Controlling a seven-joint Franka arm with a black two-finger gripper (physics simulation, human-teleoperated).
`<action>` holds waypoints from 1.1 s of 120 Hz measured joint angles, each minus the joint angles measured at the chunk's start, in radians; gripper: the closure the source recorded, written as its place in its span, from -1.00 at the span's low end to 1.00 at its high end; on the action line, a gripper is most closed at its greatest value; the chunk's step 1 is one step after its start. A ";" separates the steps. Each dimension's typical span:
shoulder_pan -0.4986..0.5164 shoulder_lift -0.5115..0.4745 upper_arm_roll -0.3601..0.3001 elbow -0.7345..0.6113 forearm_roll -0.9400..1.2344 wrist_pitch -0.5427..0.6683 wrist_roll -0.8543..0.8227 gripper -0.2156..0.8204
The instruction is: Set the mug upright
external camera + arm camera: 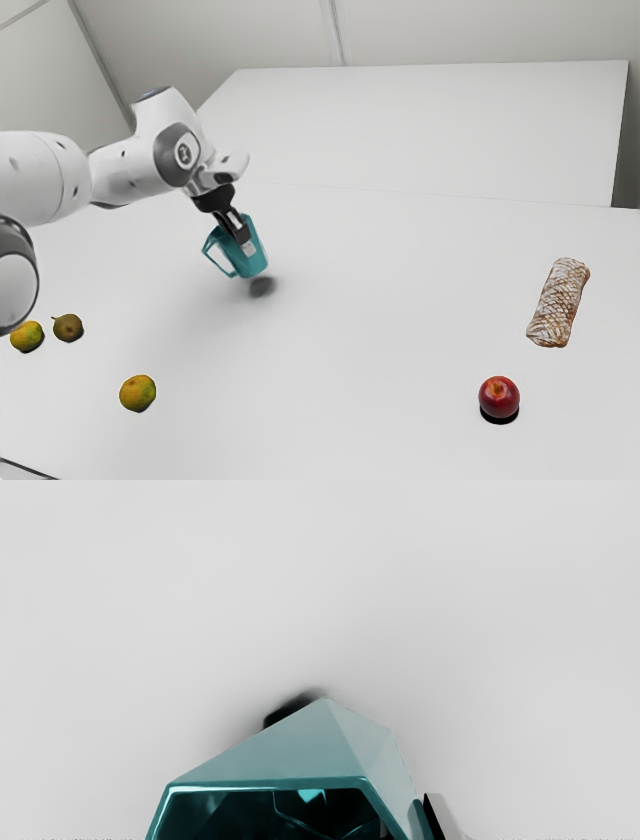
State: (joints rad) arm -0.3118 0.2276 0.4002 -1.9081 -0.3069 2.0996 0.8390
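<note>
My gripper [240, 232] reaches down at the centre-left of the exterior view, shut on the teal mug [250, 262]. The mug hangs tilted a little above the table, its base toward the exterior view's lower right and its handle on the exterior view's left. A dark shadow lies just below it. In the wrist view the mug [310, 757] shows its open rim near my gripper [320, 831], with one finger [441, 816] against its outer wall; the opposite finger is hidden there.
On the white table [350, 330], a red apple [498, 396] and a patterned bread-like roll [560, 302] lie at the exterior view's right. An orange-green fruit [138, 393], another like it [27, 336] and a brownish fruit [68, 328] sit at the lower left.
</note>
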 joint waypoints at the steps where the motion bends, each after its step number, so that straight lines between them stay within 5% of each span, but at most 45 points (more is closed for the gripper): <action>1: -0.003 -0.003 -0.001 -0.004 0.010 0.006 -0.003 0.91; 45: -0.036 -0.109 -0.050 -0.161 0.314 0.182 -0.141 0.92; 132: -0.035 -0.121 -0.053 -0.333 0.398 0.367 -0.324 0.92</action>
State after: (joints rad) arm -0.3466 0.1068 0.3475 -2.2412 0.0911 2.4670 0.5154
